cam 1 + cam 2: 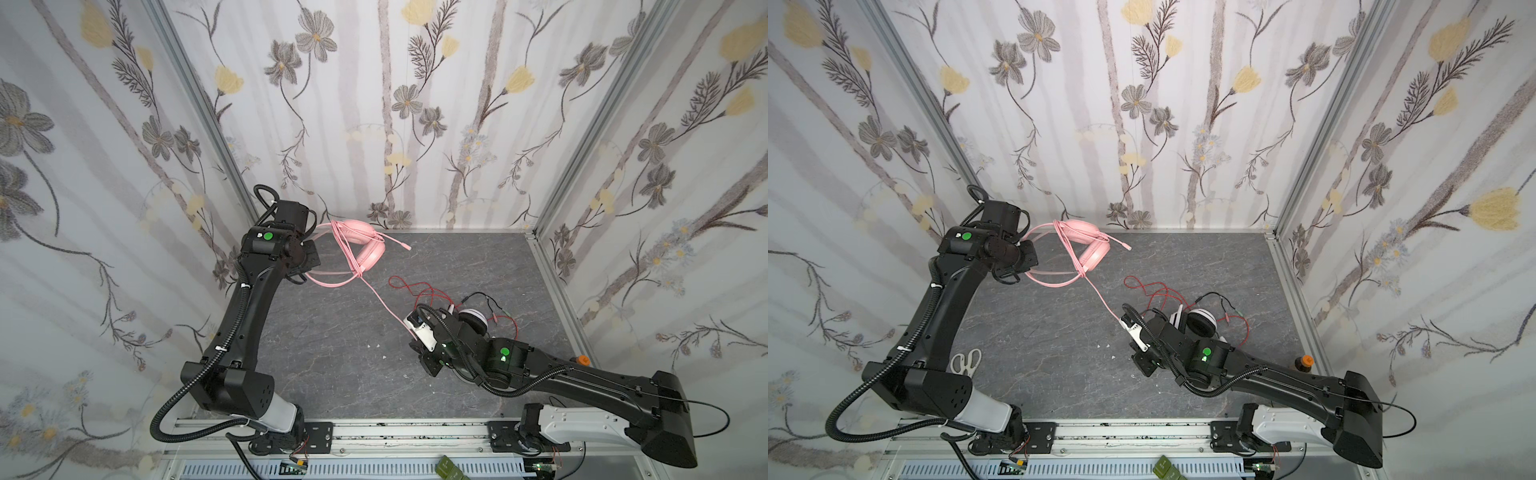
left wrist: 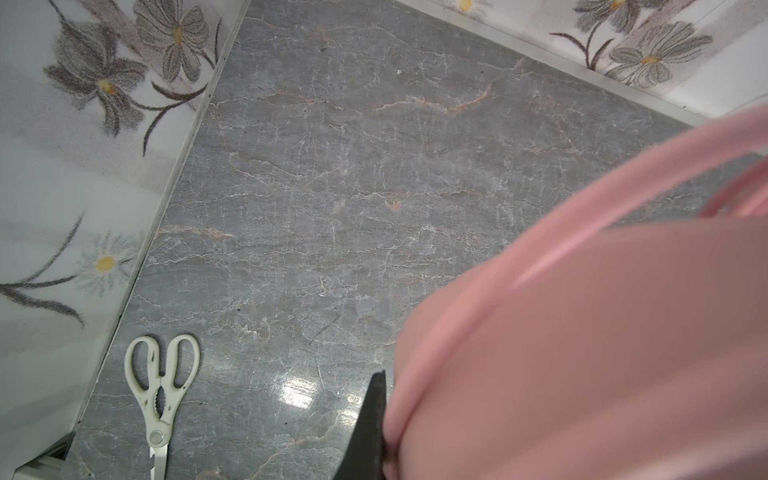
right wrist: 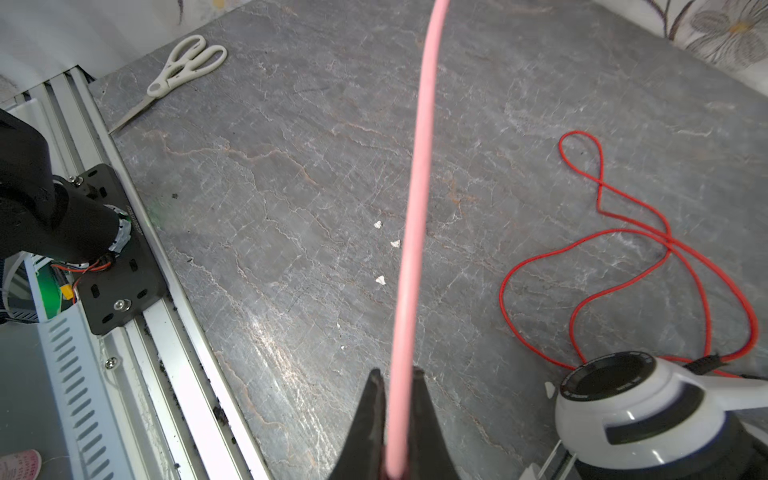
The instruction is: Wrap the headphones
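Note:
The pink headphones [image 1: 370, 249] [image 1: 1096, 251] hang above the table's back left, with pink cable [image 1: 378, 297] wound several turns across the band and earcups. My left gripper [image 1: 305, 266] [image 1: 1027, 266] is shut on the pink headband [image 2: 582, 332]; only one of its fingers [image 2: 370, 428] shows in the left wrist view. The cable runs taut down to my right gripper [image 1: 409, 322] [image 3: 397, 382], which is shut on it at mid table. The white-and-black headphones [image 1: 471, 320] [image 3: 648, 407] lie beside the right wrist, their thin red cable [image 1: 419, 291] [image 3: 623, 257] in loose loops.
White scissors [image 1: 966, 360] [image 2: 160, 382] [image 3: 183, 66] lie at the table's front left, near the left arm's base. A small orange-capped object [image 1: 583, 360] sits by the right wall. Small white scraps [image 3: 380, 280] dot the middle of the grey table [image 1: 332, 374]. Floral walls close in three sides.

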Robot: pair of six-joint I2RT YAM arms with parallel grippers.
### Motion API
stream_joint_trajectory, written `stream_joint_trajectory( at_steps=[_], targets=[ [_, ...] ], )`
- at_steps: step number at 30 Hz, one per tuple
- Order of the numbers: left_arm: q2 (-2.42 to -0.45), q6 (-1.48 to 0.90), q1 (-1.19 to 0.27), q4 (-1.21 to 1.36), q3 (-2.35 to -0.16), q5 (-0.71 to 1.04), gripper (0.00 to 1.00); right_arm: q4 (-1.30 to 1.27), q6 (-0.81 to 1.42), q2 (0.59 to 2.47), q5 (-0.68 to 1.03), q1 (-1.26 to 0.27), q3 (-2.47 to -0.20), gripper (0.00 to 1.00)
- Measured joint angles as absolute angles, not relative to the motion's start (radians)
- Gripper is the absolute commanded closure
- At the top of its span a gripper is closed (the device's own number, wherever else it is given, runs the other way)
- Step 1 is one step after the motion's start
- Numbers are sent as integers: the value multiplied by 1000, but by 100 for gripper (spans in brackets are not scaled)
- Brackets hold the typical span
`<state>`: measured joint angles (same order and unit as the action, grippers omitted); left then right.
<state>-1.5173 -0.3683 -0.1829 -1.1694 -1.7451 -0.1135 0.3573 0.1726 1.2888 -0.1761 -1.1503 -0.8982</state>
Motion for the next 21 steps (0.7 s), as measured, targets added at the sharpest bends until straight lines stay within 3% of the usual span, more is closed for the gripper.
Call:
stream_joint_trajectory(
  at_steps=[9, 21],
  targets=[
    [-1499, -367, -346, -1156, -1632, -219, 100, 420, 54, 1231, -241, -1197, -1022, 100],
    [-1499, -425, -637, -1146, -1594, -283, 100, 421, -35, 1221, -155, -1140, -1077, 100]
  ],
)
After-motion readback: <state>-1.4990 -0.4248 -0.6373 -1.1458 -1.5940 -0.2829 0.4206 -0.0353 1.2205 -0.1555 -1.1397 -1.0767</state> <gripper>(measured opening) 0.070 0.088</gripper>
